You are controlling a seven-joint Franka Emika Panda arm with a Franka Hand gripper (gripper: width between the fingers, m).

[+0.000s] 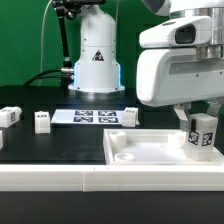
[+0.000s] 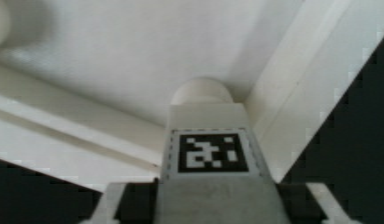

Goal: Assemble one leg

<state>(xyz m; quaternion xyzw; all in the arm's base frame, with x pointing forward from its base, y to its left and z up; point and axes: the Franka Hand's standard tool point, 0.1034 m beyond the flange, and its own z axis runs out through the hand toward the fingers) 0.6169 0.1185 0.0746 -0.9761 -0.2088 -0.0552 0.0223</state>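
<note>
My gripper [image 1: 201, 128] is shut on a leg [image 1: 202, 135], a small white post with a black-and-white marker tag, and holds it upright over the right end of the large white tray-like piece [image 1: 150, 150]. In the wrist view the leg [image 2: 210, 130] runs out from between my fingers [image 2: 136, 200], its rounded tip close to the tray's raised inner corner [image 2: 260, 70]. Whether the tip touches the tray I cannot tell. Four more legs are on the black table: two [image 1: 8, 116] at the exterior view's left, one [image 1: 42, 122] beside them, one [image 1: 129, 117] near the marker board.
The marker board [image 1: 92, 117] lies flat on the table behind the tray. The white robot base [image 1: 95, 60] stands at the back in front of a green backdrop. A white ledge [image 1: 60, 178] runs along the front edge.
</note>
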